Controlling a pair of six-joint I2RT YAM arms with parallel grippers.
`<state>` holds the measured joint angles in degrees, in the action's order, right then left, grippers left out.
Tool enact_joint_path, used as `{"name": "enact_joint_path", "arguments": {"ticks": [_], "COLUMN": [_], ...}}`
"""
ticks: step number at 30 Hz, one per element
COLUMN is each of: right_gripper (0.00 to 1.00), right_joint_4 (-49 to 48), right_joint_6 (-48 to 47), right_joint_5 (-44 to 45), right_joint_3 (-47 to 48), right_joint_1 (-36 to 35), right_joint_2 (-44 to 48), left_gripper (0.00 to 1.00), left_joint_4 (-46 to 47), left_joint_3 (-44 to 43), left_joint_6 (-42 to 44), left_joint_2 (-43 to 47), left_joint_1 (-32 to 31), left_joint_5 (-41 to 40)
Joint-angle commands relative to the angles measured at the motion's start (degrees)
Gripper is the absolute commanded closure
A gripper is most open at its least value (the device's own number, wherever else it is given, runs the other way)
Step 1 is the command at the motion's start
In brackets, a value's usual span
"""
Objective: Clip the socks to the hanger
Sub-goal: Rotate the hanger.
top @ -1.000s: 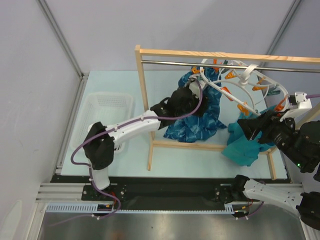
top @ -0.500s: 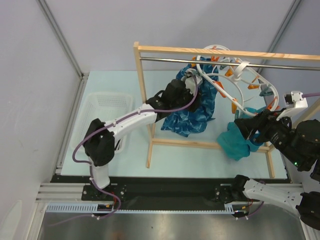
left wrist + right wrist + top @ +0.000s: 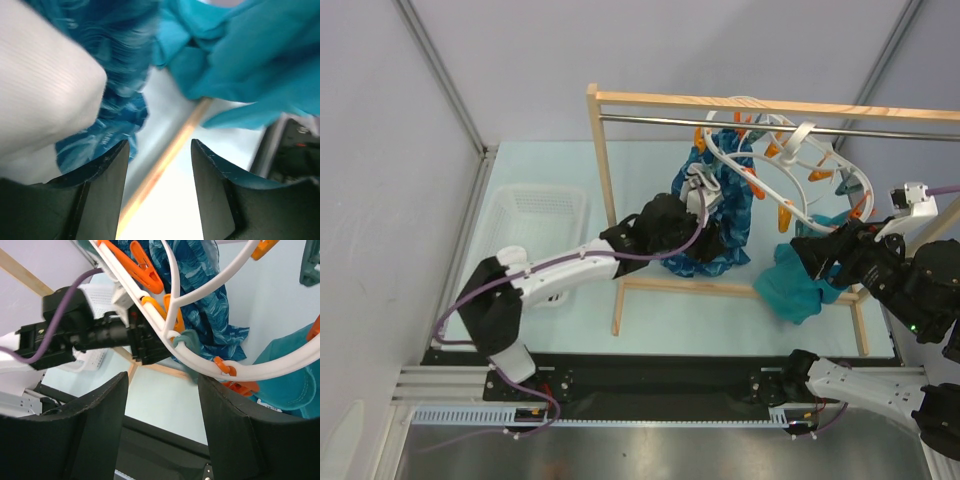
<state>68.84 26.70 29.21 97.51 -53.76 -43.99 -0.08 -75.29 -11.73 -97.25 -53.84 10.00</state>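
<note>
Sock (image 3: 45, 75): white ribbed, at 10 o'clock of left gripper (image 3: 160, 145), outside its spread fingers, unpinched; long axis unclear; left arm nearer. Hanger (image 3: 796, 140): on rail (image 3: 650, 120), 2 o'clock of it overhead. Right gripper (image 3: 162, 377): spread, empty

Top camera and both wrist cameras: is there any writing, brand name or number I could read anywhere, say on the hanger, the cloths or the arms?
No readable text in any of the three views.
White plastic oval hanger with orange clips: no label visible.
Blue patterned cloth: only a print, no words.
White and black left robot arm: any markings are too small to read.
</note>
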Motion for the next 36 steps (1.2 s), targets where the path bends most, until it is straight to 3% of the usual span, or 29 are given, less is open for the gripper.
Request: {"name": "enact_joint_path", "arguments": {"ticks": [1, 5, 12, 19, 27, 33, 36], "right_gripper": [0.37, 0.36, 0.36, 0.36, 0.36, 0.36, 0.36], "right_joint_4": [0.86, 0.51, -0.11, -0.63, -0.64, -0.2, -0.28], "right_joint_6": [-0.59, -1.3, -1.74, -1.83, -2.0, -1.74, -1.74], "right_joint_5": [0.58, 0.06, -0.38, -0.56, 0.06, 0.67, 0.76], "right_joint_3": [1.62, 2.85, 3.65, 3.82, 3.65, 3.56, 3.56], "right_joint_1": [0.23, 0.14, 0.23, 0.23, 0.23, 0.23, 0.23], "right_joint_2": [0.04, -0.4, -0.84, -1.01, -0.84, -0.13, 0.48], "left_gripper": [0.41, 0.41, 0.46, 0.41, 0.39, 0.39, 0.36], "left_joint_4": [7.44, 14.57, 22.04, 26.26, 28.73, 33.38, 36.54], "left_joint_3": [5.39, 14.27, 18.95, 15.88, 5.07, 1.46, 1.55], "left_joint_6": [-2.16, -4.62, -5.06, -1.99, -5.94, -7.96, -4.37], "left_joint_2": [8.03, 14.36, 20.17, 22.02, 14.73, 11.39, 9.54], "left_joint_1": [-0.73, -1.7, -6.7, -13.65, -17.17, -19.1, -20.07], "left_joint_5": [1.86, 4.24, 7.22, 4.68, 5.03, -2.07, -7.7]}}
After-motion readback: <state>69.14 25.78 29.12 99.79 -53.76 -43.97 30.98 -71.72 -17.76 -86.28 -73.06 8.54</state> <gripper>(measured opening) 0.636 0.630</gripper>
